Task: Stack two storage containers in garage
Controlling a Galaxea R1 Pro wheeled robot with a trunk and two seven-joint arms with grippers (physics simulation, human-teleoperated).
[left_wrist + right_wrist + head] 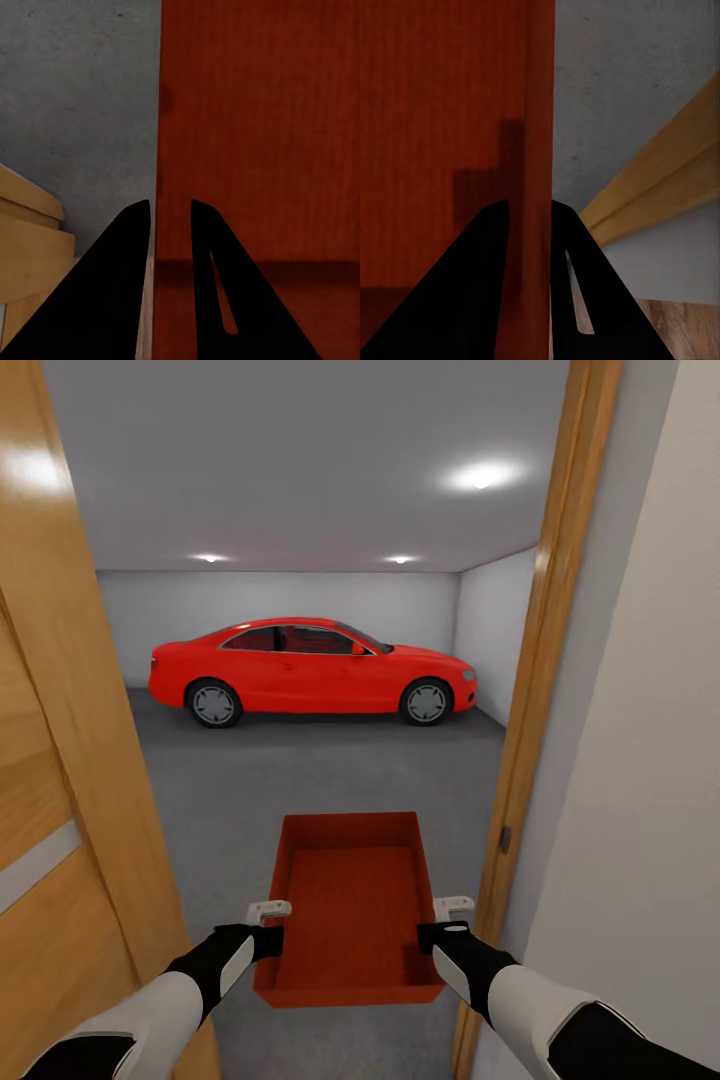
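I hold one orange-red open-top storage container [350,900] level in front of me, in a doorway facing the garage. My left gripper [270,935] is shut on its left wall and my right gripper [435,930] on its right wall. The left wrist view has the left gripper [171,206] straddling the rim, with the container's red bottom [262,127] beyond. In the right wrist view, the right gripper [531,206] pinches the container's upright wall [538,135]. The container is empty. Dark grey garage floor [300,780] lies under and ahead of it.
An open honey-coloured wood door [50,760] stands close on my left and the wooden door frame [540,660] close on my right, beside a white wall [640,810]. A red car [310,670] is parked across the far side of the garage.
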